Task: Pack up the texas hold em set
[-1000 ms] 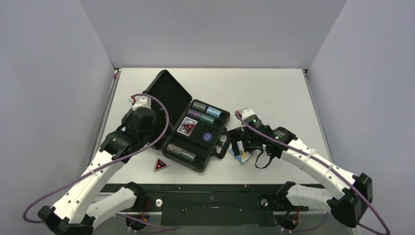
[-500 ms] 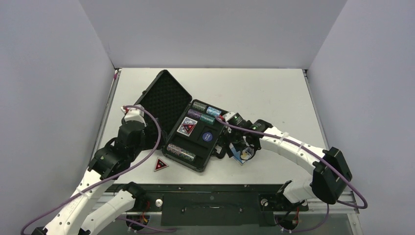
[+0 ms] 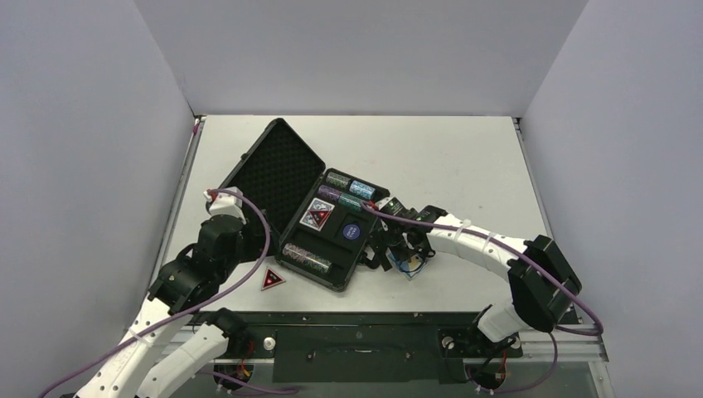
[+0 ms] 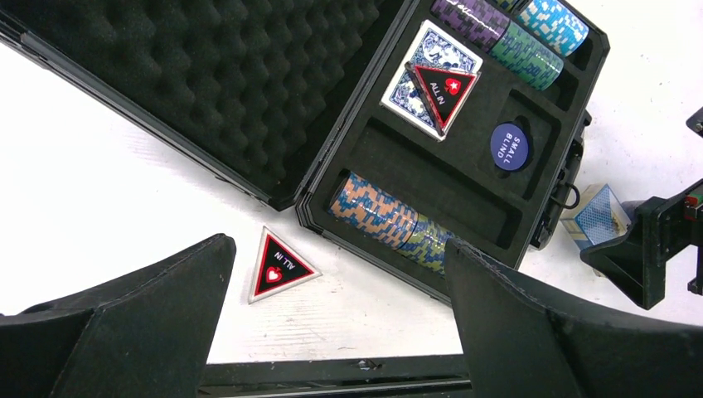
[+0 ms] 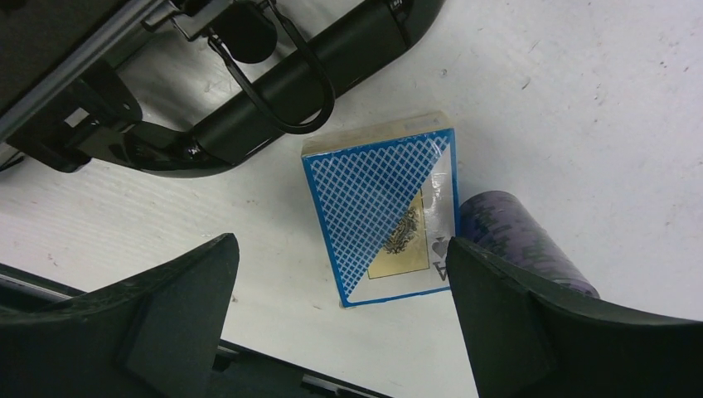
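My left gripper (image 4: 338, 257) is released. Its fingers (image 4: 141, 323) are spread wide with nothing between them, and it hangs over the near left side of the open briefcase (image 3: 278, 166). The briefcase sits left of centre on the table (image 3: 472, 157), with its lid thrown back to the far left and the foam facing up.

In its tray I can make out a blue-patterned deck (image 4: 419, 62) with a red-black triangle (image 4: 445, 89) lying on it. There is also a round blue button (image 4: 509, 147), a long chip roll (image 4: 390, 220) in the near slot, and more far rolls (image 4: 522, 37) at the far end. The far rolls are cut off by the edge of my left wrist view, so I cannot count them there. A loose triangle (image 4: 280, 269) lies on the table just beside the tray's near left corner.

My right gripper (image 5: 341, 249) is unclenched too and holds nothing. Its fingers stand wide apart on either side of a blue card deck (image 5: 385, 215), which lies flat on the table just right of the briefcase's handle (image 5: 278, 95). Whether either finger touches the deck's edge, I cannot tell. A purple chip roll (image 5: 518, 240) lies right beside that deck, partly hidden behind one of my fingers, with its lower end out of sight. From overhead, my right wrist covers part of the card deck, and I cannot pick out the purple roll there.
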